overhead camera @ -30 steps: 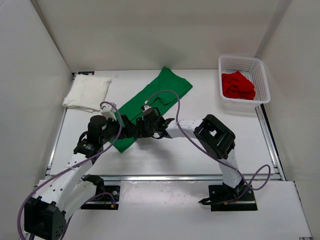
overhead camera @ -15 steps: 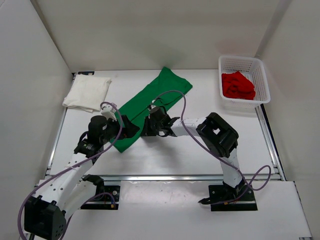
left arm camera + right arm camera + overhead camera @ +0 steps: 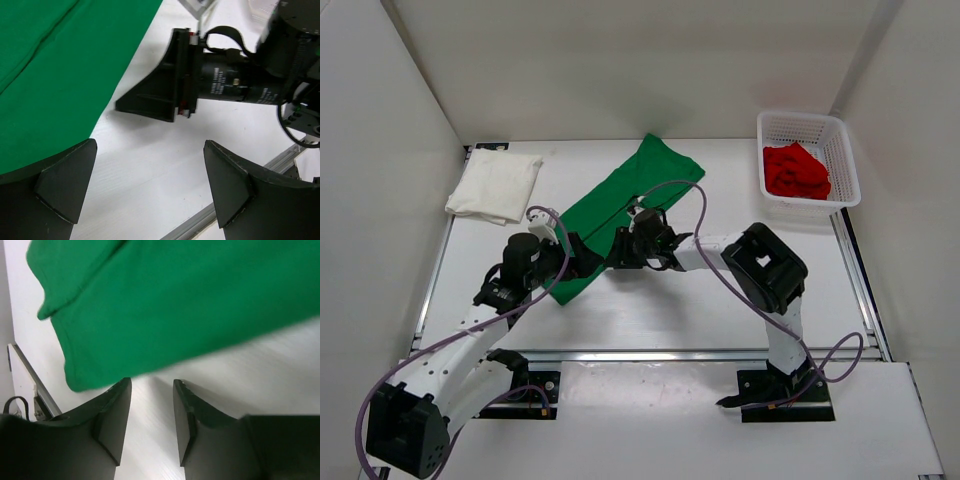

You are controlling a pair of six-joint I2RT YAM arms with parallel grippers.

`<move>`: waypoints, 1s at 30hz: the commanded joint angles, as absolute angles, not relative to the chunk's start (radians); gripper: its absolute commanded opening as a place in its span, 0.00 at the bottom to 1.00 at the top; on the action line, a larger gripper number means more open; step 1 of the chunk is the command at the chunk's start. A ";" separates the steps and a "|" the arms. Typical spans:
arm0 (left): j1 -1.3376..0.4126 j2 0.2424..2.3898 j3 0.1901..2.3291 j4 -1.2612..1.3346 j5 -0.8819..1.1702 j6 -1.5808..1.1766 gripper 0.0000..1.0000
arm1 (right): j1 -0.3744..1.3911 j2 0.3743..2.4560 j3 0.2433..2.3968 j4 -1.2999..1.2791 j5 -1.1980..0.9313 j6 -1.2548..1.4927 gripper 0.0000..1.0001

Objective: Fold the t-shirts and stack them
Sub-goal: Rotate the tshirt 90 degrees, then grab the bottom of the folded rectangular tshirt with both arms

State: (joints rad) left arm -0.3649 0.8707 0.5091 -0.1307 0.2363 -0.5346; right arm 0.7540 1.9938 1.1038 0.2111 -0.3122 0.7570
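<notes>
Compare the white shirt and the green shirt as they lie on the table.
The white shirt is folded into a compact rectangle; the green shirt stretches out as a long narrow strip. The white shirt sits at the far left corner of the table; the green shirt runs diagonally across the middle. Both lie flat on the table, outside the basket.

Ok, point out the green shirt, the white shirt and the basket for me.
green shirt (image 3: 607, 207), top view, middle of the long strip.
white shirt (image 3: 495, 186), top view, centre of the cloth.
basket (image 3: 800, 128), top view, far wall.
</notes>
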 commanded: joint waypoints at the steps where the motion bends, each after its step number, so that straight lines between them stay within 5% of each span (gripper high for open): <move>1: -0.362 0.848 0.503 -0.106 0.213 -0.543 0.99 | 0.787 2.112 1.167 0.098 -0.275 0.739 0.38; 4: -0.359 0.859 0.499 -0.112 0.232 -0.541 0.99 | 0.793 2.158 1.223 0.081 -0.276 0.736 0.30; 8: -0.345 0.879 0.479 -0.063 0.264 -0.558 0.98 | 0.776 2.158 1.210 0.095 -0.298 0.741 0.02; 13: -0.362 0.899 0.469 -0.046 0.275 -0.546 0.97 | 0.687 1.952 0.994 0.138 -0.299 0.726 0.00; 17: -0.541 0.971 0.518 -0.067 0.195 -0.493 0.99 | 0.527 1.694 0.682 0.147 -0.343 0.660 0.00; 19: -0.647 1.018 0.554 -0.095 0.103 -0.477 0.99 | 0.432 1.628 0.635 0.095 -0.385 0.606 0.03; 22: -0.684 1.083 0.546 -0.075 0.155 -0.477 0.98 | 0.379 1.507 0.565 0.015 -0.405 0.572 0.36; 23: -0.680 1.080 0.516 -0.066 0.166 -0.486 0.99 | 0.380 1.426 0.533 0.008 -0.399 0.574 0.40; 24: -0.664 1.065 0.500 -0.061 0.173 -0.480 0.88 | 0.382 1.354 0.528 -0.024 -0.373 0.577 0.44; 25: -0.652 1.040 0.491 -0.087 0.157 -0.476 0.63 | 0.377 1.318 0.517 -0.069 -0.356 0.574 0.46; 26: -0.646 1.028 0.479 -0.106 0.138 -0.471 0.53 | 0.377 1.255 0.502 -0.083 -0.342 0.568 0.46; 30: -0.670 0.988 0.471 -0.248 0.002 -0.462 0.55 | 0.414 1.094 0.428 -0.176 -0.333 0.603 0.43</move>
State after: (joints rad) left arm -0.6453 1.0161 0.4736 -0.1551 0.1070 -0.4774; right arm 0.3874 1.1790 0.4660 -0.0788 -0.3614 0.6052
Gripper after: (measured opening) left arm 0.524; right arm 0.437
